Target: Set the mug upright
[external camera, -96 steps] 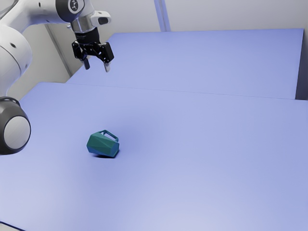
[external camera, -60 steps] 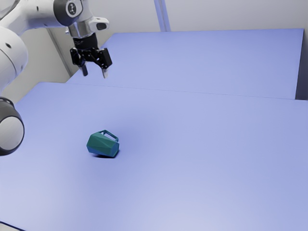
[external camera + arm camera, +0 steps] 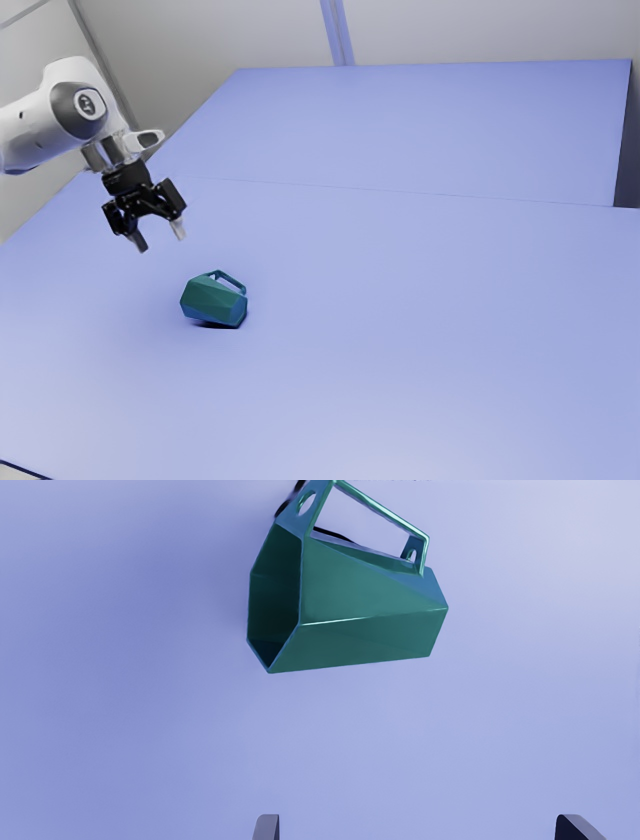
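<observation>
Mug: the green mug [image 3: 213, 302] lay tipped over on its side on the blue desk [image 3: 420, 340], not upright, in the exterior view's left half.
Mug's mouth: in the wrist view the wide, angular mouth [image 3: 274, 600] was open to sight, its inside dark; the body narrowed toward the base.
Mug's base: this narrower end pointed toward the exterior view's right.
Handle: the angular handle [image 3: 382, 509] stood out from the body on the side away from the fingertips, with a small round hole near each end.
Tool: the black tool [image 3: 160, 242] hung in the air above the desk, tilted, near the mug and on the exterior view's left of it. It was spread wide and had hold of nothing.
Fingers: in the wrist view the two fingertips [image 3: 267, 827] stood well apart, with bare desk between them and the mug beyond, touching neither.
Arm: the white arm [image 3: 35, 135] came in from the exterior view's left and bent down to the tool.
Shadow: a dark shadow [image 3: 212, 324] sat under the mug's lower edge.
Background: a pale wall [image 3: 480, 30] rose behind the desk, crossed by an upright bluish strip [image 3: 338, 30].
</observation>
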Motion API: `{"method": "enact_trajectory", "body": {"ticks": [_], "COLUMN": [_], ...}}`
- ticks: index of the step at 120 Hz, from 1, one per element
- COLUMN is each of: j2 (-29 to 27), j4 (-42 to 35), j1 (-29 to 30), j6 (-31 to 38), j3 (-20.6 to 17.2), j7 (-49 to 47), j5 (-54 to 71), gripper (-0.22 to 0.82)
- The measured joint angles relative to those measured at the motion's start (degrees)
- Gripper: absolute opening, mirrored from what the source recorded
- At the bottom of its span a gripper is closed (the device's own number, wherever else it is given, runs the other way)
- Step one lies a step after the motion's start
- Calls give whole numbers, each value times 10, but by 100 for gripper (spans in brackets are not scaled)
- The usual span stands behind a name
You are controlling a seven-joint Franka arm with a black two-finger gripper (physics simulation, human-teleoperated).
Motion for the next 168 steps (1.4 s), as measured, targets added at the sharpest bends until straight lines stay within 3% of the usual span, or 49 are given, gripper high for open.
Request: {"method": "enact_trajectory", "body": {"ticks": [72,168], "j2": [134,146], "j4": [-13,-90], "j1": [80,102], "j6": [77,62], "j3": [4,6], "j7": [224,374], "j5": [-190,-346], "gripper": [60,60]}}
